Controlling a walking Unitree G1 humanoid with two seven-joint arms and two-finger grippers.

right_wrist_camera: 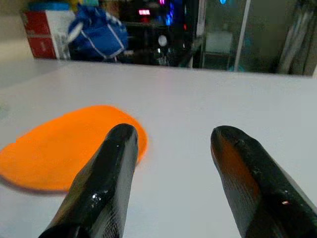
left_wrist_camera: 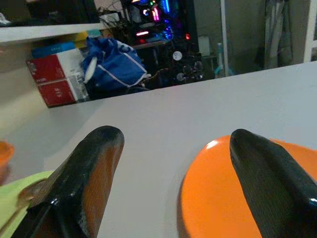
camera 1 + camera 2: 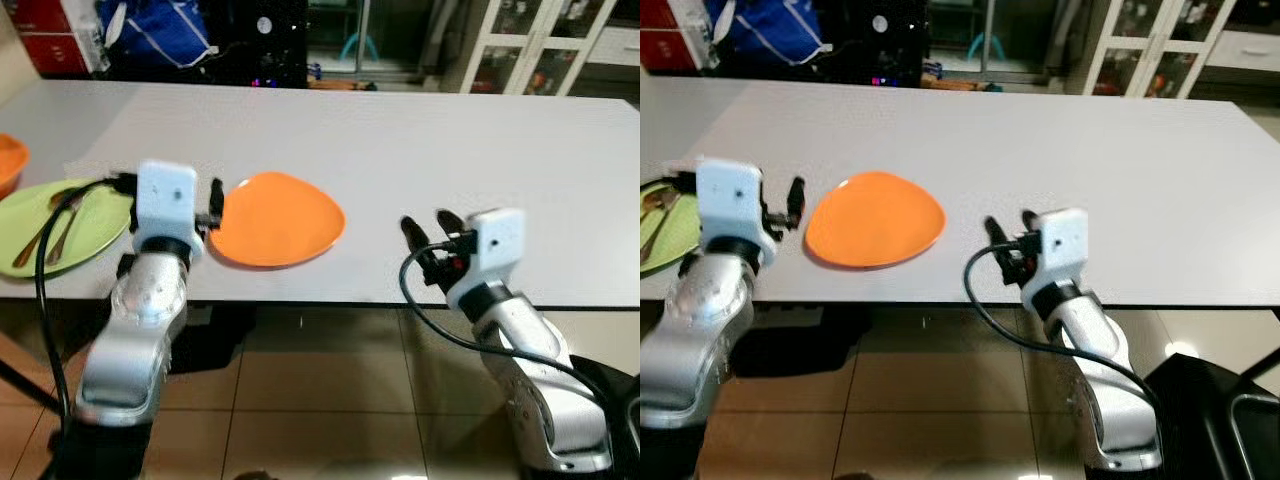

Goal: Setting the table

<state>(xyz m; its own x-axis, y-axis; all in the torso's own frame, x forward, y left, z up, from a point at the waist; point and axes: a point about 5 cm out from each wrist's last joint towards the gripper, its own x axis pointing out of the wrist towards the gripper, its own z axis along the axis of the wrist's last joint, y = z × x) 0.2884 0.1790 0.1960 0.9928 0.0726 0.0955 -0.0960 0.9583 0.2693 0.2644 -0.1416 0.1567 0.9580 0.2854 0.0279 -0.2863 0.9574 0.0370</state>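
Note:
An orange plate [image 3: 275, 218] lies flat near the front edge of the white table [image 3: 420, 150]. My left gripper [image 3: 165, 190] hovers just left of the plate, open with nothing between its fingers [image 2: 84, 173]. To the left a green plate [image 3: 55, 228] holds a spoon [image 3: 50, 222] and a second utensil. My right gripper [image 3: 430, 238] is at the table's front edge, right of the orange plate, open and empty. The right wrist view has the orange plate [image 1: 69, 148] ahead and to one side of its fingers [image 1: 106, 183].
An orange bowl [image 3: 10, 162] sits at the far left edge of the table. Beyond the table are a blue bag [image 3: 150, 30], red boxes [image 3: 45, 35] and white glass-door cabinets [image 3: 540, 45]. A tiled floor [image 3: 330, 390] lies below the table edge.

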